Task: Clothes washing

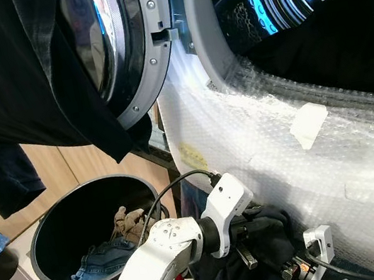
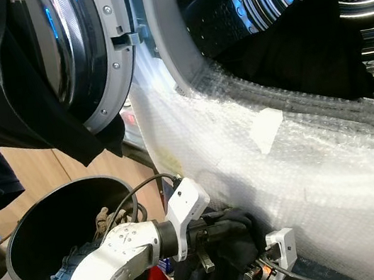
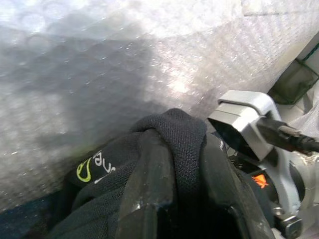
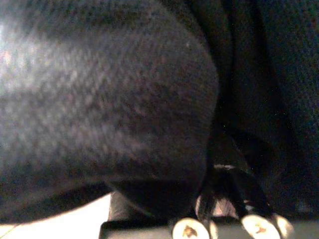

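The soft, limp black garment is clamped by the left gripper; the right gripper's state cannot be told.

Bin left of washer, clothes inside, probably garment in drum

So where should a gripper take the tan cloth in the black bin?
Probably by the bunched peak of the tan cloth, coming straight down through the black bin's open top: that part stands above the jeans, and the walls block any sideways approach.
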`<state>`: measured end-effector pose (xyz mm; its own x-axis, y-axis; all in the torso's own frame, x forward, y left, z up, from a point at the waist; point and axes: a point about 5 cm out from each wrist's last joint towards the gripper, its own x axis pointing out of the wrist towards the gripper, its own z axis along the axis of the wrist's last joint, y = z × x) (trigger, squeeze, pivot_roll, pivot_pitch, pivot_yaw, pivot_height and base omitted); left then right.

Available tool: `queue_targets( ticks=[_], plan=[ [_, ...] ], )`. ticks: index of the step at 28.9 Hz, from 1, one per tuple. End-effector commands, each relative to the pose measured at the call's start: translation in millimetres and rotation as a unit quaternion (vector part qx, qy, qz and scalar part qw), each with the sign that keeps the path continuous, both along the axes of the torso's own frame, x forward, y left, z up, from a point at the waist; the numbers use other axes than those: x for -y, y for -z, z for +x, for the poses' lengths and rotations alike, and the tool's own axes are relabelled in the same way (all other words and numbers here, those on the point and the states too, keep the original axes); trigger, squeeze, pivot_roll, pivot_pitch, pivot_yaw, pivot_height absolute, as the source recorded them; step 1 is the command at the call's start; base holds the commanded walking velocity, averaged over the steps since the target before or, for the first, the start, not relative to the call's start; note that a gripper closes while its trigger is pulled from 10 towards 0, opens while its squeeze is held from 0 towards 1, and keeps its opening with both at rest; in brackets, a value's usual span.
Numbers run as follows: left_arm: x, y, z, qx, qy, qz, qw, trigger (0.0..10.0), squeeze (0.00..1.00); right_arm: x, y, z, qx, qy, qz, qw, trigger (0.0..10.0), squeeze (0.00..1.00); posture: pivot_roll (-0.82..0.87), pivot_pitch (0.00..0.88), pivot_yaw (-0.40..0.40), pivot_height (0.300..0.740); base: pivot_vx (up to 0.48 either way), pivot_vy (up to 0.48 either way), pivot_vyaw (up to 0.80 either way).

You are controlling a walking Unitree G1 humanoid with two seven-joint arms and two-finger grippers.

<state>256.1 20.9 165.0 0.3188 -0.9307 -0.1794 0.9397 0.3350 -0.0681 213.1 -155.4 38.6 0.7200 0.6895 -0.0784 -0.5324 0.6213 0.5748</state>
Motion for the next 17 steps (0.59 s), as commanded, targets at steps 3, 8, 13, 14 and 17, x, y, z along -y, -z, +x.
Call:
queue_targets(
  ticks=[3,8,13,14,17],
  plan=[
    [-4.2,-10,-1.7,0.014,0.002,-0.014,1.000,10.0,1.00,-1.7,-4,0.6,0.011,-0.017,-0.002,1.000,0.0,0.00,0.16,0.000,-0.017,0.740,0.000,0.000,0.00],
    [-17.8,-10,-0.1,0.021,-0.012,0.013,1.000,10.0,1.00,-3.6,-1,1.8,0.008,-0.023,-0.006,1.000,0.0,0.00,0.17,0.000,-0.016,0.740,0.000,0.000,0.00],
    [-32.1,-12,-2.5,0.021,-0.028,0.026,0.999,10.0,1.00,-6.4,0,2.2,0.006,-0.032,-0.003,0.999,0.0,0.00,0.18,0.000,-0.014,0.740,0.000,0.000,0.00],
    [-35.6,-14,-3.4,0.023,-0.032,0.027,0.999,10.0,1.00,-7.2,1,1.6,0.007,-0.036,-0.003,0.999,0.0,0.00,0.18,0.000,-0.015,0.740,0.000,0.000,0.00],
    [-44.8,-18,-3.1,0.034,-0.049,0.037,0.998,10.0,1.00,-7.9,1,0.2,0.007,-0.040,-0.003,0.999,0.0,0.00,0.18,0.000,-0.016,0.740,0.000,0.000,0.00]
  ],
)
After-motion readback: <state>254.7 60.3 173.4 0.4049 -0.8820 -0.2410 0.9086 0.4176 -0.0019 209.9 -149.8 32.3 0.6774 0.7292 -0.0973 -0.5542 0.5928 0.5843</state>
